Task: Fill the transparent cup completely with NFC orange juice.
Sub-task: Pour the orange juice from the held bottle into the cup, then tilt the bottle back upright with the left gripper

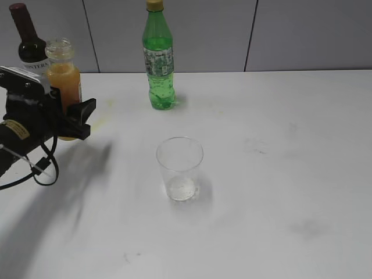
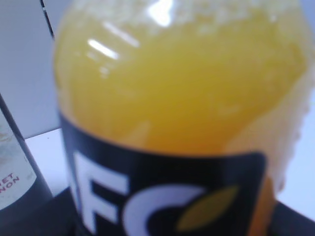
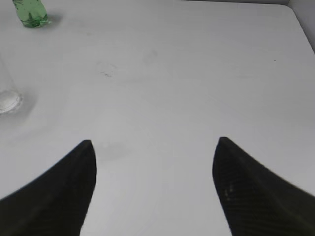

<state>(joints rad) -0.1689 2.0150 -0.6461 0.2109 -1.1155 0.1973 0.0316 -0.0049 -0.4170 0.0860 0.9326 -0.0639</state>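
Note:
The transparent cup stands empty and upright near the table's middle; its edge also shows at the far left of the right wrist view. The NFC orange juice bottle, uncapped and nearly full of cloudy orange liquid, is held up off the table at the far left. It fills the left wrist view, black label with white "FC" lettering. My left gripper is closed round the bottle's lower body. My right gripper is open and empty above bare table, right of the cup, and is out of the exterior view.
A dark wine bottle stands just behind and left of the juice bottle, and shows in the left wrist view. A green soda bottle stands at the back centre and in the right wrist view. A grey wall panel runs behind the table.

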